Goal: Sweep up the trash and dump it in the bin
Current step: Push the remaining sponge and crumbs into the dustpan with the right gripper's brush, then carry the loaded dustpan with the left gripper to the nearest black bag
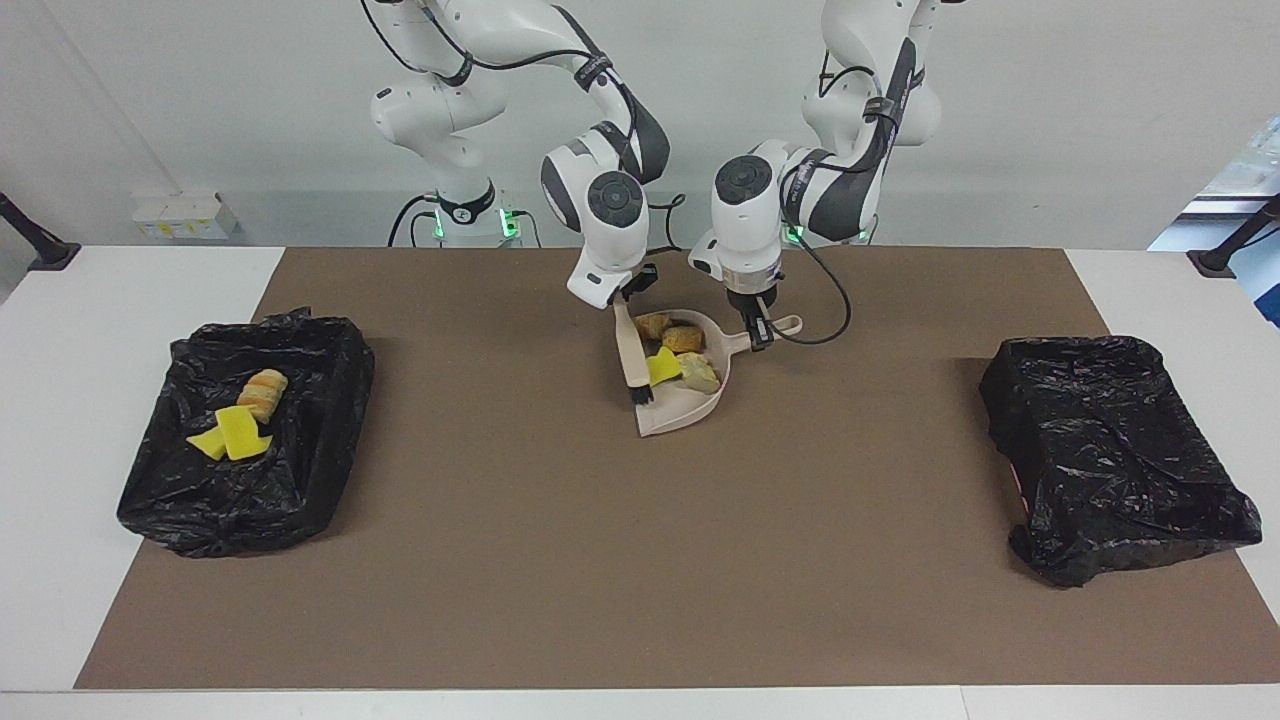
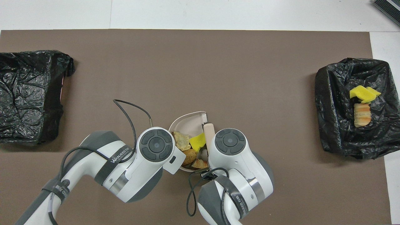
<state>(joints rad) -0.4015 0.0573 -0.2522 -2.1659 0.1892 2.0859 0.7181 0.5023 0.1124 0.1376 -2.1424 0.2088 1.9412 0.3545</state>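
1. Four pieces of trash lie in the dustpan [image 1: 690, 400], which rests on the brown mat [image 1: 640, 560] under the two grippers: a yellow sponge piece [image 1: 662, 366], a pale bread lump [image 1: 700, 373] just beside it, and two orange-brown bread lumps [image 1: 672, 333] at the closed end of the pan, toward the handle.
2. The right gripper [image 1: 625, 297] has its fingers closed on the handle of the brush [image 1: 633, 352]. The brush points down from the fingers, and its black bristles are at the open mouth of the pan, touching or almost touching the yellow piece.
3. The left gripper [image 1: 757, 325] has its fingers closed on the dustpan handle [image 1: 775, 328] and holds the pan flat on the mat.
4. I see no loose trash on the mat, so I judge that the sweeping of this batch is nearly done. The lifting and the dumping are left.
5. Well apart from both grippers, the bin at the right arm's end [image 1: 245, 430], lined with a black bag, already holds two yellow pieces [image 1: 228, 435] and one striped bread lump [image 1: 262, 392].
6. The bin at the left arm's end [image 1: 1110, 450] shows only its black bag.
7. In the overhead view, the left arm [image 2: 103, 168] carries white lettering; I can read "WANJEED", the rest is too small.
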